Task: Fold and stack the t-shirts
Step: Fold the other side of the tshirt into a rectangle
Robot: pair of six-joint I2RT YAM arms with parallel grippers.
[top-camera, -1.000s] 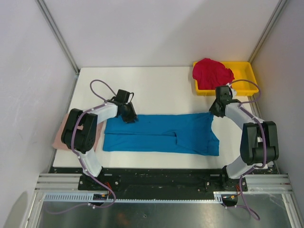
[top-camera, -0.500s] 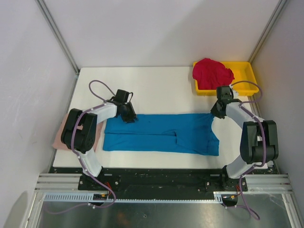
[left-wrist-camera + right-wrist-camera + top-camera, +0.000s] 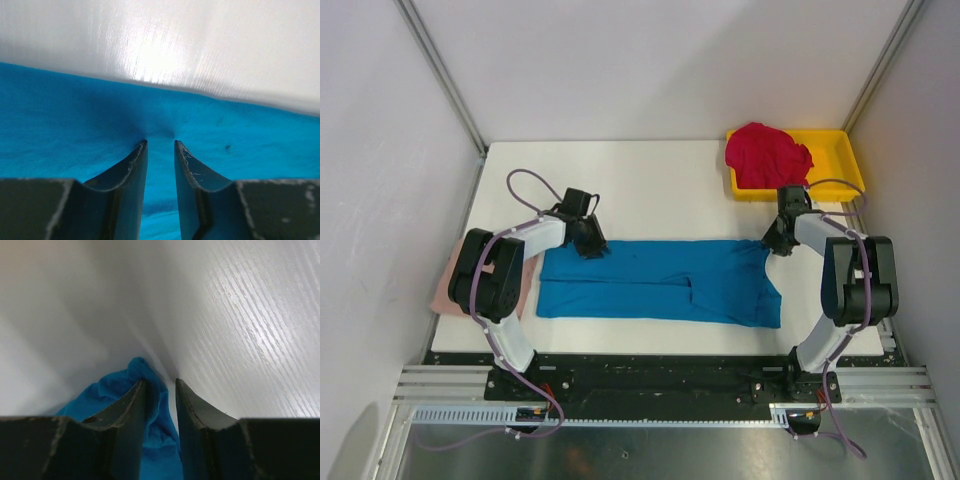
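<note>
The bright blue t-shirt [image 3: 660, 280] lies flat on the table as a long folded band. My left gripper [image 3: 592, 248] is at its far left edge. In the left wrist view the jaws [image 3: 160, 142] stand narrowly apart over flat blue cloth [image 3: 250, 140]. My right gripper [image 3: 770, 245] is at the shirt's far right corner, its jaws [image 3: 160, 381] part open at a bunched blue corner [image 3: 107, 390]. The crimson red t-shirt [image 3: 765, 152] is heaped in the yellow tray. The dusty pink t-shirt [image 3: 448, 285] lies at the table's left edge, partly hidden by my left arm.
The yellow tray [image 3: 835, 145] stands at the far right corner, just behind my right wrist. White table [image 3: 650, 190] lies beyond the blue shirt. Enclosure walls stand on the left, far and right sides.
My right arm has swung its elbow toward the far right while its gripper stayed at the shirt's corner. My left arm and the shirts have not moved.
</note>
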